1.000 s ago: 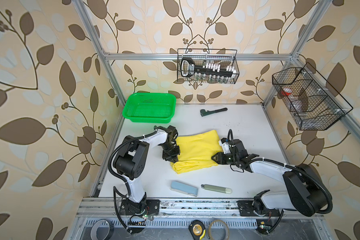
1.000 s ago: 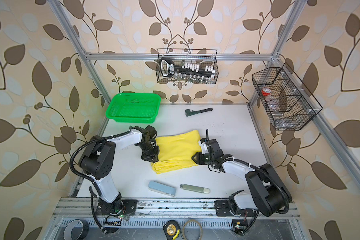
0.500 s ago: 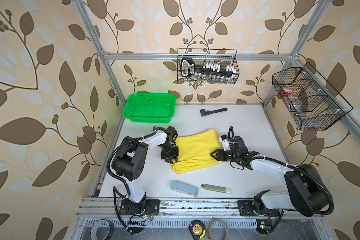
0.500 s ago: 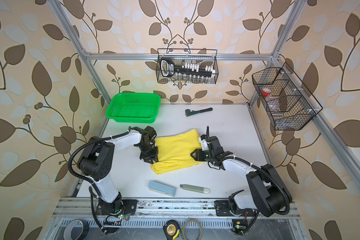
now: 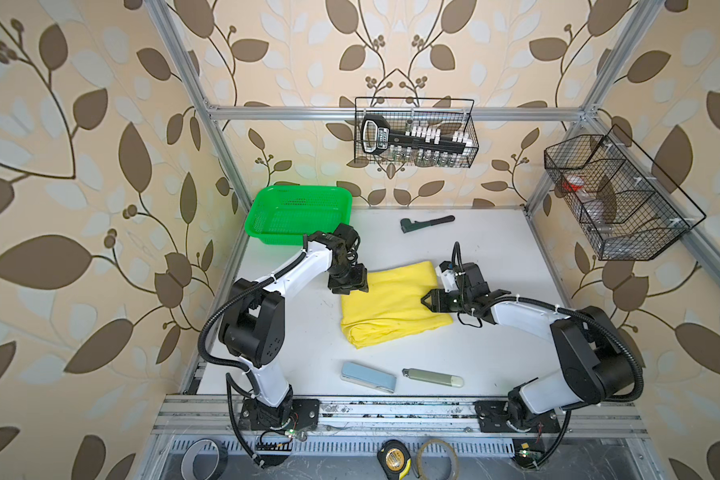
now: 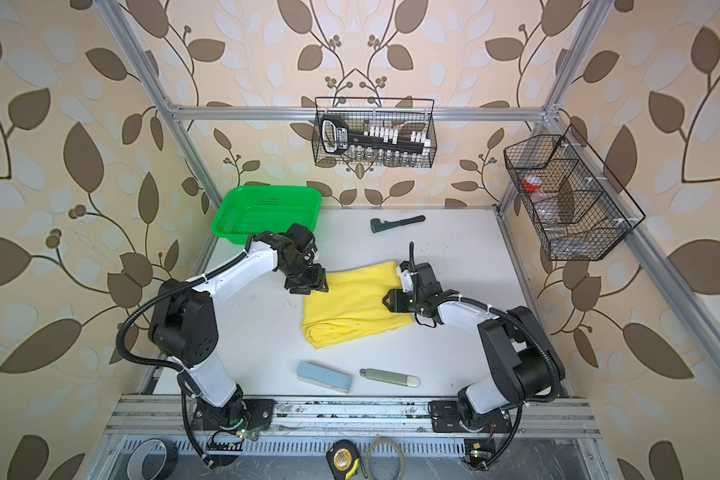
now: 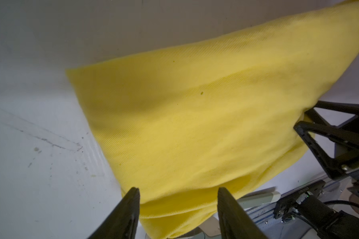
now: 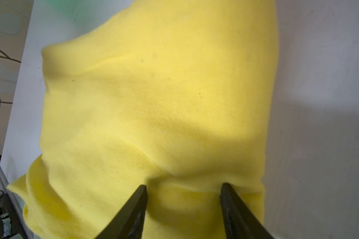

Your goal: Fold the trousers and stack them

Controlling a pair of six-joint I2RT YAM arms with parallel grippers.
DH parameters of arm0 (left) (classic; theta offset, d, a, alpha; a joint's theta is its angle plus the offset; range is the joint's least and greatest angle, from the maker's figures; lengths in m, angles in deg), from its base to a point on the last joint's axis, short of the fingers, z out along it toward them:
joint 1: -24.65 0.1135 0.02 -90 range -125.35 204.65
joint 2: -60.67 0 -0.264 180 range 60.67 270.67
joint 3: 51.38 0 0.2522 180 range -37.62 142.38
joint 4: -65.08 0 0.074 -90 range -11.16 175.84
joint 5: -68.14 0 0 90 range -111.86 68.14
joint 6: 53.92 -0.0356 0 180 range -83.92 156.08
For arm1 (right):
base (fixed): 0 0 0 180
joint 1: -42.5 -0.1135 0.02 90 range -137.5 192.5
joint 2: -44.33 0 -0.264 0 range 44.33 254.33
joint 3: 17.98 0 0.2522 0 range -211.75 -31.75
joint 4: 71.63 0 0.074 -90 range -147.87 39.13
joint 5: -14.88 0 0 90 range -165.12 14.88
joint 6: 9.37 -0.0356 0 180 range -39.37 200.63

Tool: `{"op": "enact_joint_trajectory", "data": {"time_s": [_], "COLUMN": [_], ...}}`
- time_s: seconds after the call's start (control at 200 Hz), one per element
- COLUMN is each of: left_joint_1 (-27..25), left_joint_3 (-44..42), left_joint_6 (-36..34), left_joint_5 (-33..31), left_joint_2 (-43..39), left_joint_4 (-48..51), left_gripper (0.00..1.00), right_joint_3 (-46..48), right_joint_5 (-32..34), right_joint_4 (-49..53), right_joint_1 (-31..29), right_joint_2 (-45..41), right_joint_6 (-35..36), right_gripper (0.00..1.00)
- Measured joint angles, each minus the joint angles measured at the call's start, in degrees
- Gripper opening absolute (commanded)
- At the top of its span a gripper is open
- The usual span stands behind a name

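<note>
Trousers (image 5: 391,309) between left pincer (image 5: 351,289) and right pincer (image 5: 425,300), basket (image 5: 275,238) behind, case (image 5: 368,377) in front

Enclosed by walls (image 5: 80,208) papered beige with brown leaf vines. Framed in aluminium rails (image 5: 287,112). White, scuffed surface (image 5: 495,249) under even, bright light. Black wire rack (image 5: 416,133) hung above the far edge, second wire rack (image 5: 624,199) above the right edge.
</note>
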Motion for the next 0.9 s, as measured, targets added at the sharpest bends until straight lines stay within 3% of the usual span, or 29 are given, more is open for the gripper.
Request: {"op": "enact_joint_trajectory", "data": {"time_s": [0.255,0.405,0.54,0.665,0.9], "left_joint_1": [-9.11,-10.47,-7.91,-2.51,7.85], "left_joint_3": [-3.37,-8.37,-10.34,-11.34,-8.55], "left_joint_6": [12.59,16.81,16.48,13.42,4.09], "left_joint_5": [-4.28,-7.85,-9.03,-10.71,-17.51], "left_joint_2": [5.11,5.16,4.24,3.48,5.29], "left_joint_4": [-4.46,-6.34,-6.54,-5.73,-1.46], "left_gripper": [0.62,0.61,0.60,0.60,0.61], "right_joint_3": [3.08,5.01,5.25,5.16,-3.65], "right_joint_5": [0.63,0.70,0.46,-0.79,-3.23], "right_joint_4": [-5.18,-8.39,-9.57,-12.37,-16.39], "right_joint_1": [-1.09,-3.30,-5.64,-9.35,-16.92], "right_joint_2": [0.11,-0.42,-0.42,1.16,11.34], "right_joint_6": [-2.08,-5.33,-7.76,-10.23,-12.11], "right_gripper": [0.58,0.57,0.58,0.58,0.59]}}
